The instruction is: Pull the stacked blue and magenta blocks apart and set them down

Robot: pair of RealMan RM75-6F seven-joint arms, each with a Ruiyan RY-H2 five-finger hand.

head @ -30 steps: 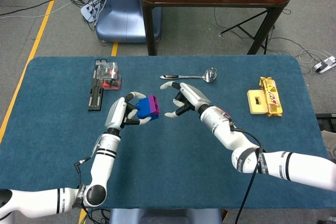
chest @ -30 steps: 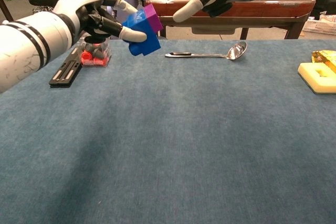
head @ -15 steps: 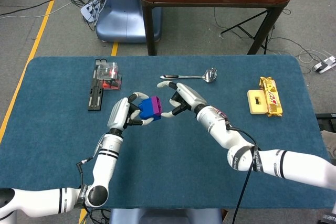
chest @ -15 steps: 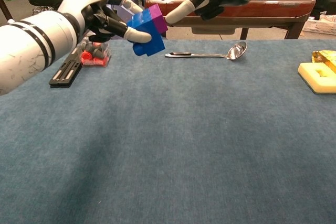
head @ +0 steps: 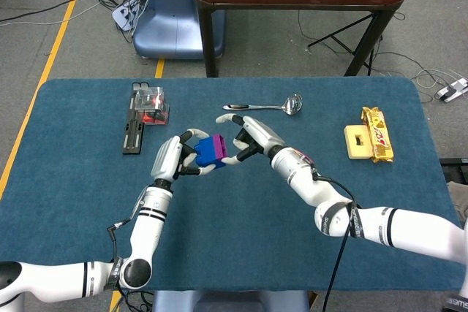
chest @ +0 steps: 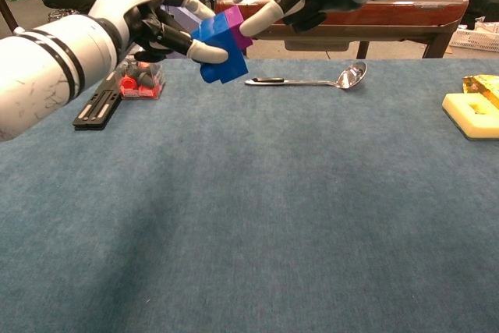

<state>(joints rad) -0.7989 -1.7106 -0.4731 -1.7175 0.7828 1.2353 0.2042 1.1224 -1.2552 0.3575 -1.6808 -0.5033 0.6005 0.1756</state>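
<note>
While held clear above the tabletop (head: 241, 246), the stacked blocks sit between both hands.

Furthest left on the blue felt-like surface lie a flat black strip (head: 132, 132) and a clear plastic box (head: 150, 101) with red pieces inside. Next, the left hand (head: 170, 159) grips the blue block (chest: 217, 52), a glossy hard-plastic brick, with white fingers (chest: 204, 51) wrapped over its top and across its near face. The magenta block (chest: 238, 26) is still joined to the blue block's right end, tilted upward. The right hand (head: 248, 137) meets it from the right: one fingertip touches its lower side in the chest view, the others spread above, so the hand is not clenched and no firm grasp shows. Behind lies a shiny metal ladle (head: 272, 106); far right, a cream foam piece (head: 357, 142) touches a gold-wrapped snack bar (head: 378, 134).
</note>
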